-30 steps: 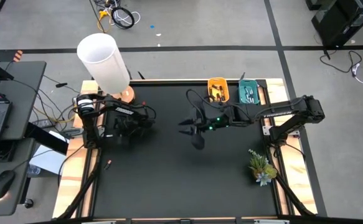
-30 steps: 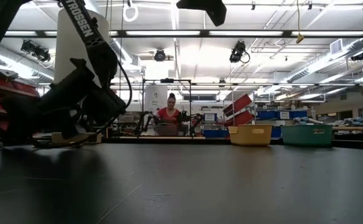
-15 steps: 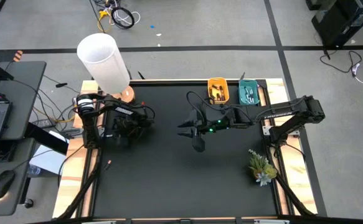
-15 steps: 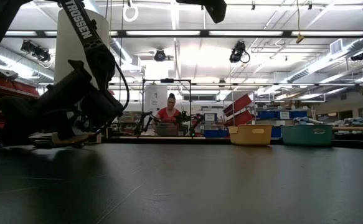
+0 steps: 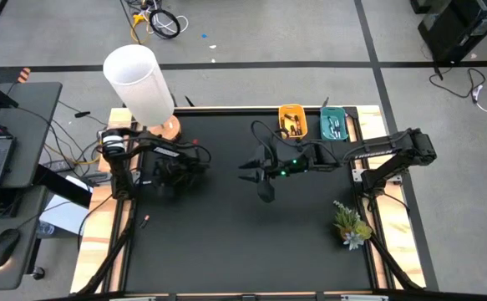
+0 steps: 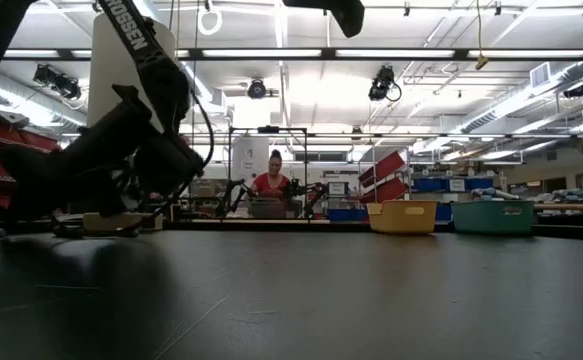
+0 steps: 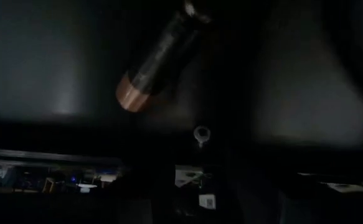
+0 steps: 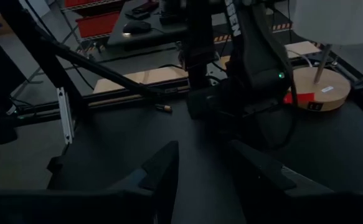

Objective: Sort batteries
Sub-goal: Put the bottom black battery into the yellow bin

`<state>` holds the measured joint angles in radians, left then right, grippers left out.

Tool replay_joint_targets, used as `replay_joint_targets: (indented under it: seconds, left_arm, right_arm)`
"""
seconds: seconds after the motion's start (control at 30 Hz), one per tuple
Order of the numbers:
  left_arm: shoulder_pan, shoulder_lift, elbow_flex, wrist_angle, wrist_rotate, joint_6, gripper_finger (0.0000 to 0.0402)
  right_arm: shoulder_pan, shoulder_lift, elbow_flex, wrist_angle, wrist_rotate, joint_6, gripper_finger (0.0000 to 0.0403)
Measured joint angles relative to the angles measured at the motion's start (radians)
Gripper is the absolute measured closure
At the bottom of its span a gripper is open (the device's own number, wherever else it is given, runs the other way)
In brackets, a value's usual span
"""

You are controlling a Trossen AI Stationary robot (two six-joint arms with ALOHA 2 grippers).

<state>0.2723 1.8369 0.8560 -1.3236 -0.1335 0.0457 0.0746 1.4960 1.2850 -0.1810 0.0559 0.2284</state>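
A dark battery (image 7: 158, 55) with a copper-coloured end lies on the black mat, close in front of my left gripper (image 5: 190, 171), which is low over the mat at the table's left. My right gripper (image 5: 256, 177) hangs open high above the mat's middle, nothing between its fingers (image 8: 162, 168). Another small battery (image 5: 145, 220) lies on the mat near its left edge; the right wrist view shows this battery (image 8: 164, 107) too. More batteries lie in the yellow tray (image 5: 292, 110) and the teal tray (image 5: 333, 113) at the far edge.
A tall white cylinder (image 5: 139, 82) on a round wooden base stands at the far left corner. A small plant (image 5: 352, 224) stands at the right edge. The black mat (image 5: 243, 242) lies bare toward the near edge. A person (image 6: 273, 182) sits far behind the table.
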Motion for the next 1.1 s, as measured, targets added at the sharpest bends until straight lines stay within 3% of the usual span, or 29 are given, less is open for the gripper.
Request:
replay_joint_targets:
  seconds: [0.2,0.4,0.53,0.67,0.87,1.1]
  left_arm:
    - [-0.022,-0.125,0.075,-0.066,0.029,-0.119,0.0245]
    - [-0.131,-0.467,0.055,-0.075,0.171,-0.368,0.0245]
    - [-0.291,-0.708,0.009,-0.082,0.307,-0.673,0.0245]
    - [-0.481,-0.857,0.010,-0.082,0.335,-1.043,0.0245]
    - [-0.729,-0.849,-0.013,-0.046,0.354,-1.341,0.0245]
    - [-0.930,-0.803,-0.159,0.205,0.353,-1.545,0.0245]
  right_arm:
    - [-0.013,0.000,0.000,0.003,-0.001,-0.003,0.0252]
    - [-0.018,0.000,0.000,0.013,-0.001,-0.023,0.0252]
    - [-0.019,0.000,0.000,0.008,-0.003,-0.023,0.0252]
    - [-0.019,0.000,0.000,0.012,-0.004,-0.028,0.0252]
    - [-0.019,0.000,0.000,0.026,-0.010,-0.054,0.0252]
    - [-0.007,0.000,0.000,0.029,-0.037,-0.047,0.0252]
